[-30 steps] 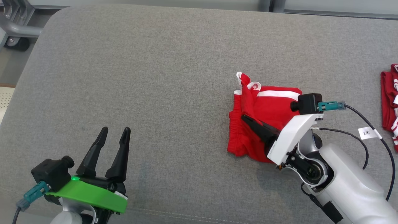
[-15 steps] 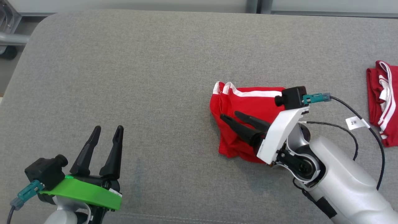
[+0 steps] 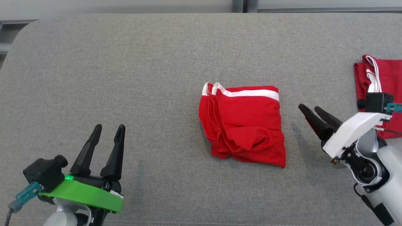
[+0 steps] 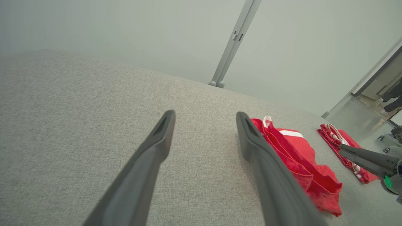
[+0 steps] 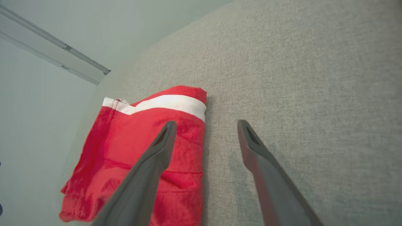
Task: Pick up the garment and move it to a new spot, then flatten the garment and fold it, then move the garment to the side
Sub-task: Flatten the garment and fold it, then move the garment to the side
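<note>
Head view: red garment point(image 3: 243, 125) lies folded on the grey fabric desk point(image 3: 125, 62), a bit right of centre. Rough rectangle, white band along its far edge, stacked layer edges on its left side, near edge rumpled w/ a small bulge. Nothing is touching it.

R tool point(image 3: 309, 107): fingers spread, holding nothing. It sits just right of the garment w/ bare desk between them, tips aimed up-left toward the garment's right edge. White housing and pale forearm at lower right, wrist cam w/ teal plug on top. A faint shadow falls on the desk between the tool and the garment. In the R wrist view one finger overlaps the garment's white-band corner and the other is over bare desk. Can't tell the height above the cloth from that.

L tool point(image 3: 110, 126): fingers spread, empty, lower left, green housing, tips pointing away from the robot. Well apart from the garment. In the L wrist view the left finger is over bare desk and the right one overlaps the left edge of the garment, which is off to the right.

2nd red garment point(image 3: 388, 75) w/ white trim lies at the desk's far-right edge, partly behind the R wrist cam and apart from the first one.

Pale wall past the desk's far edge, w/ a metal post point(image 4: 234, 44) in the L wrist view.
</note>
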Robot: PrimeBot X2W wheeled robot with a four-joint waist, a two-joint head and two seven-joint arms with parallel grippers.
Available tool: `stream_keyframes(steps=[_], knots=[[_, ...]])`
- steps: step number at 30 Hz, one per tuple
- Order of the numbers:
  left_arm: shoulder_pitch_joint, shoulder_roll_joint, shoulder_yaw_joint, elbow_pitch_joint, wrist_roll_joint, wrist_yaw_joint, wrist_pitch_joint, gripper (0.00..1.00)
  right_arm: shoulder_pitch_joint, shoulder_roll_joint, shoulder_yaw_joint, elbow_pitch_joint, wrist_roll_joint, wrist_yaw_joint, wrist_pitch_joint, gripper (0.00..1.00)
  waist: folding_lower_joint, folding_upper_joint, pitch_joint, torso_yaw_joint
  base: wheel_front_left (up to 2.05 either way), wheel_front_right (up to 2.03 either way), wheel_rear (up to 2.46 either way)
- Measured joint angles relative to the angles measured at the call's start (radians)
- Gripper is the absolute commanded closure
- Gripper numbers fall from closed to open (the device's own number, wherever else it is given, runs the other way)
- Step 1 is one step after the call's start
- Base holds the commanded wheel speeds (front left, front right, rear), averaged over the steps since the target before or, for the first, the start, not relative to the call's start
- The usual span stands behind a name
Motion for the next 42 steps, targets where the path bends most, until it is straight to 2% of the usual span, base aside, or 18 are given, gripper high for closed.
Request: stream_keyframes(steps=[4,7,17,24,25,26,28,30,36,42], knots=[[-0.001,0.000,-0.006,-0.003,0.003,0.000,0.001,0.00,0.051,0.024,-0.009,0.026,0.045,0.002,-0.018,0.00,0.0000,0.0000,0.015,0.002,0.00,0.00,0.00],[-0.001,0.000,-0.008,-0.004,0.003,0.000,0.001,0.00,0.063,0.054,-0.010,0.033,0.080,0.021,-0.026,0.00,0.0000,0.0000,0.026,0.009,0.00,0.00,0.00],[-0.019,-0.001,-0.013,-0.004,0.014,0.000,0.002,0.00,0.053,0.103,-0.011,0.100,0.118,0.063,-0.042,0.00,0.0000,0.0000,0.047,0.033,0.00,0.00,0.00],[-0.031,-0.012,-0.034,-0.002,0.021,0.000,0.011,0.00,0.026,0.126,-0.003,0.142,0.144,0.081,-0.026,0.00,0.0000,0.0000,0.049,0.052,0.00,0.00,0.00],[-0.037,-0.012,-0.034,-0.001,0.021,-0.001,0.011,0.00,0.020,0.128,-0.003,0.147,0.151,0.081,-0.022,0.18,0.0000,0.0000,0.050,0.055,0.00,0.00,0.00],[-0.043,-0.013,-0.034,0.000,0.020,-0.001,0.011,0.00,0.015,0.132,-0.004,0.153,0.160,0.084,-0.017,0.55,0.0000,0.0000,0.050,0.059,0.00,0.00,0.00],[-0.048,-0.016,-0.035,0.002,0.020,-0.001,0.011,0.00,0.008,0.137,-0.007,0.164,0.183,0.088,-0.009,0.71,0.0000,0.0000,0.049,0.066,0.00,0.00,0.00],[-0.048,-0.020,-0.037,0.007,0.020,-0.002,0.011,0.00,0.001,0.141,-0.010,0.173,0.201,0.091,0.002,1.00,0.0000,0.0000,0.047,0.072,0.00,0.00,0.00],[-0.049,-0.041,-0.037,0.030,0.020,-0.002,0.010,0.00,-0.011,0.148,-0.007,0.175,0.242,0.109,0.047,1.00,0.0000,0.0000,0.031,0.085,0.00,0.00,0.00],[-0.049,-0.046,-0.031,0.042,0.020,-0.002,0.001,0.00,-0.073,0.091,0.020,0.117,0.232,0.121,0.108,1.00,0.0000,0.0000,0.006,0.086,0.00,0.00,0.00]])
